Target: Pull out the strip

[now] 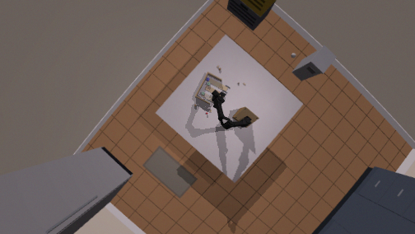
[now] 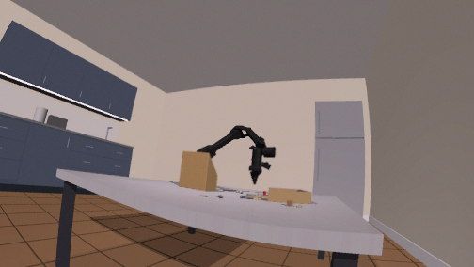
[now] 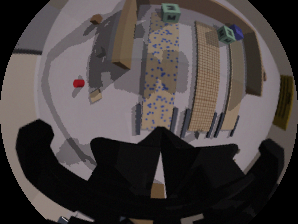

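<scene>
My gripper [image 2: 254, 181] [image 3: 160, 129] is shut and empty, pointing down above the table, near the strips' close ends in the wrist view. A blue-speckled strip [image 3: 161, 95], a woven-looking strip [image 3: 206, 75] and a plain tan strip [image 3: 235, 90] lie side by side. A green lettered cube [image 3: 170, 13] sits at the far end of the speckled strip. Another green lettered cube [image 3: 226, 34] is at the far end of the plain strip, with a blue cube [image 3: 237, 32] close behind it. Its exact contact with the strip is not clear. The letters are hard to read.
Wooden walls [image 3: 125, 37] [image 2: 284, 196] surround the strips, open towards me. Dark upright guides [image 3: 138, 120] flank the strips' near ends. A red piece [image 3: 78, 83], a tan block [image 3: 95, 96] and a brown block [image 3: 96, 19] lie outside, left. A large tan box [image 2: 195, 171] stands near the arm's base.
</scene>
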`<action>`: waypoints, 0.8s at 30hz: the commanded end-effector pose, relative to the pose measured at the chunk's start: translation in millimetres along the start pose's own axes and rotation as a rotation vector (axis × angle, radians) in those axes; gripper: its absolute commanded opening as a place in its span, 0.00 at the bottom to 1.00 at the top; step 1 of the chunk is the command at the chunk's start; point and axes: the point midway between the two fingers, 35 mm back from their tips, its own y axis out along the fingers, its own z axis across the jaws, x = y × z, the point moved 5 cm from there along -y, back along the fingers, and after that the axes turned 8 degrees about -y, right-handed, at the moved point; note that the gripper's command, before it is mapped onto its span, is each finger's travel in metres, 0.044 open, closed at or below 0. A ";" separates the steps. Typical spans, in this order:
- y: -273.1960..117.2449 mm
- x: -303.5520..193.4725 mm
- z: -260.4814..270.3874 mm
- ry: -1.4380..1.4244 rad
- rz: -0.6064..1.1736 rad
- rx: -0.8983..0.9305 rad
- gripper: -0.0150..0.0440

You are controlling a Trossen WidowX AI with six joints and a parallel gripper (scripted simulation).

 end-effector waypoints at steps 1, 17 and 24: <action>8.5 -1.0 -0.7 0.005 0.006 -0.002 0.25; 35.0 -1.5 0.4 0.005 0.005 -0.001 0.25; 46.4 -2.6 1.9 0.005 0.005 0.001 0.25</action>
